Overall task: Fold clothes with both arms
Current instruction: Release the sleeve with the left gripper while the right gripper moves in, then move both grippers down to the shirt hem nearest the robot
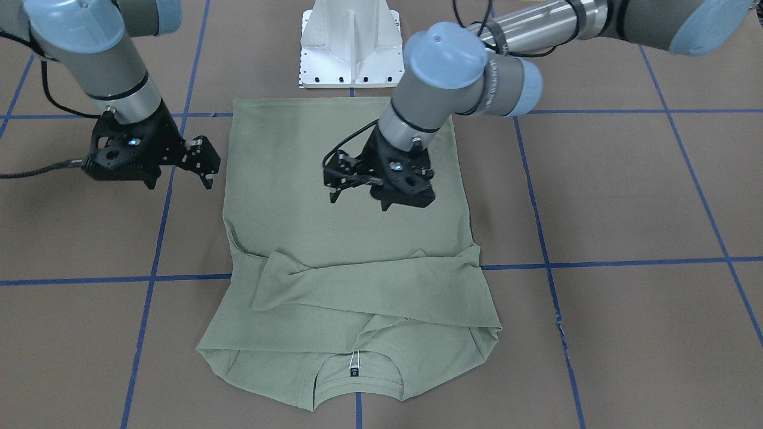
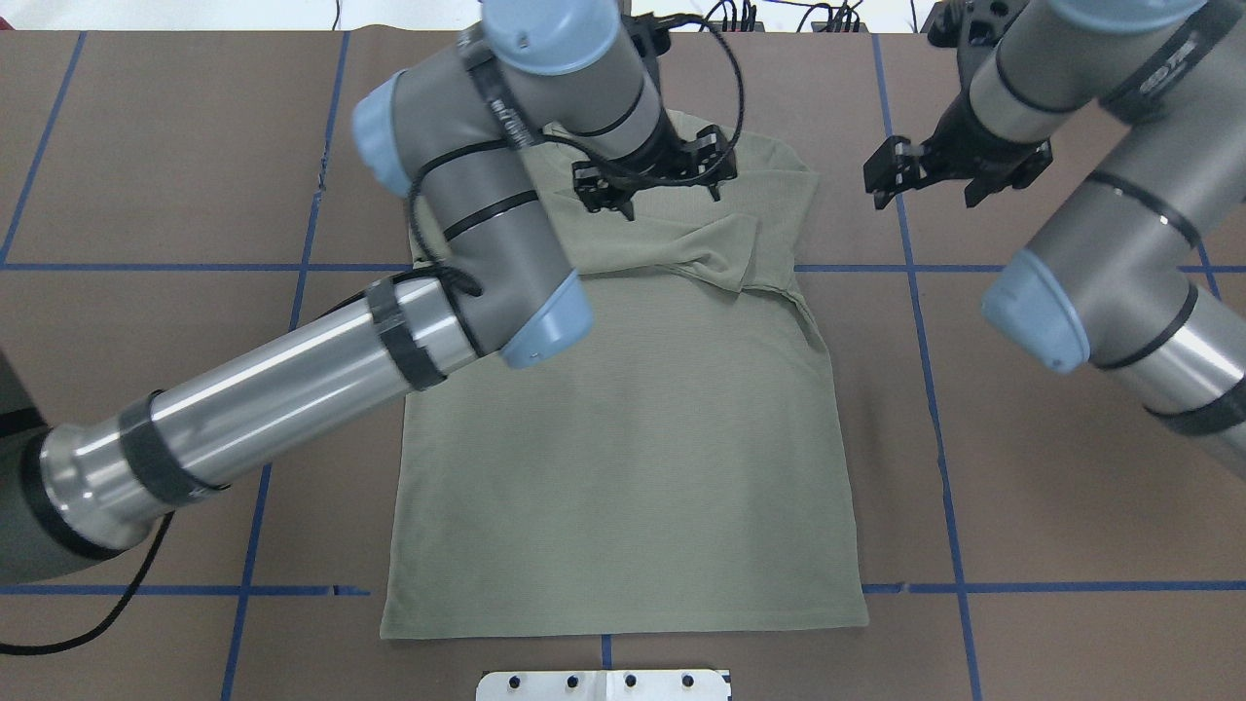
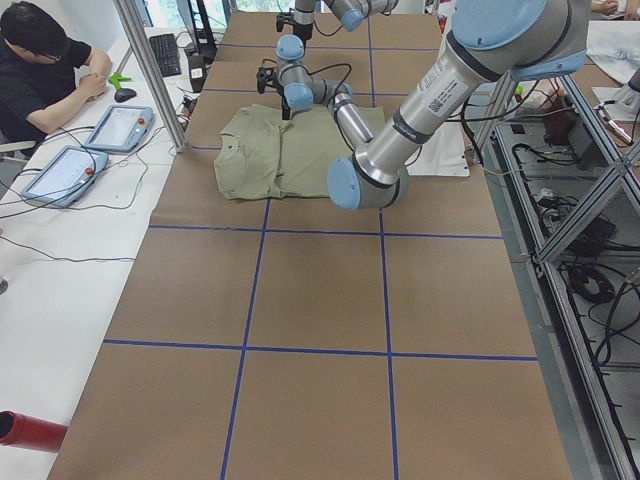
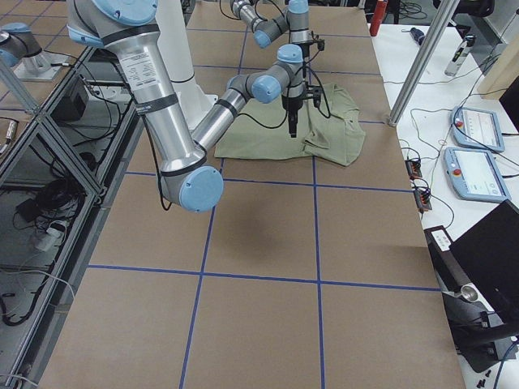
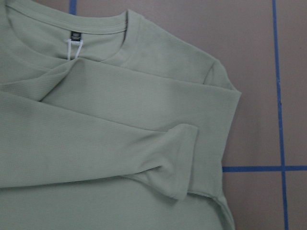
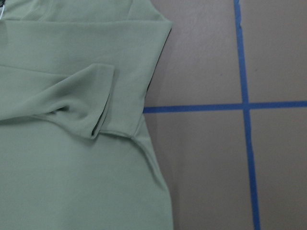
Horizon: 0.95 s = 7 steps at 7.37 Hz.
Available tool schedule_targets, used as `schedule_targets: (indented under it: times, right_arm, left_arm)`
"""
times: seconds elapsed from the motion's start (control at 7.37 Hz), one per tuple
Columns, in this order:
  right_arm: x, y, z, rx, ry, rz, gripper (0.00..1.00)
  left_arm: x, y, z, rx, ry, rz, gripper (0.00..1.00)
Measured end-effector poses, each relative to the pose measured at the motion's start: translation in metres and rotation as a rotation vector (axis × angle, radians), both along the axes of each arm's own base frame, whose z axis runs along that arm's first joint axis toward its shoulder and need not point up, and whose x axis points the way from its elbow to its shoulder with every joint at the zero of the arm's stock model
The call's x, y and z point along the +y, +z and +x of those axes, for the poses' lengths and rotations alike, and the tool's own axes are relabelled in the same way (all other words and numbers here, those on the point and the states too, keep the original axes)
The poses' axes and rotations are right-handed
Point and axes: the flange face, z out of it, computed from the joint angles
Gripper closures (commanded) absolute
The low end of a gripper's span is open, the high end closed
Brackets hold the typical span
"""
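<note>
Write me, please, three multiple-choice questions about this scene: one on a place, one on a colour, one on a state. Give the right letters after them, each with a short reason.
1. Where is the black two-finger right gripper?
A. Over the bare brown table, beside the pale sage-green long-sleeved knit shirt
B. Pressed on the shirt's collar
C. Resting on the shirt's hem

2. What colour are the tape lines on the table?
A. Red
B. Yellow
C. Blue

3. How do the shirt's sleeves lie?
A. Spread out sideways
B. Folded across the body
C. Hanging off the table

Answers:
1 A: the overhead view shows it past the shirt's edge, over bare table.
2 C: the grid is blue in every view.
3 B: both sleeves lie crossed over the shirt's body.
</note>
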Motion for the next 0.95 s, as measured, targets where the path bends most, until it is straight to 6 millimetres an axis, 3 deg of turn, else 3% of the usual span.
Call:
schedule_targets:
  times: [0.27,0.54,0.68,0.95]
  right_arm:
    - [0.077,0.004,-0.023,-0.146,0.083,-0.052,0.00]
    - [0.153,0.016,-0.049,-0.211,0.165,-0.105,0.00]
    - [0.180,0.013,-0.059,-0.236,0.197,-0.138,0.00]
    - [0.213,0.022,-0.066,-0.295,0.233,-0.149,0.00]
  left_arm:
    - [0.051,0.062,-0.053,0.026,0.006,0.014,0.00]
    - [0.109,0.098,-0.086,0.035,0.027,-0.020,0.00]
    - [0.146,0.114,-0.087,0.054,0.027,-0.050,0.00]
    - [0.211,0.160,-0.080,0.088,0.007,-0.105,0.02]
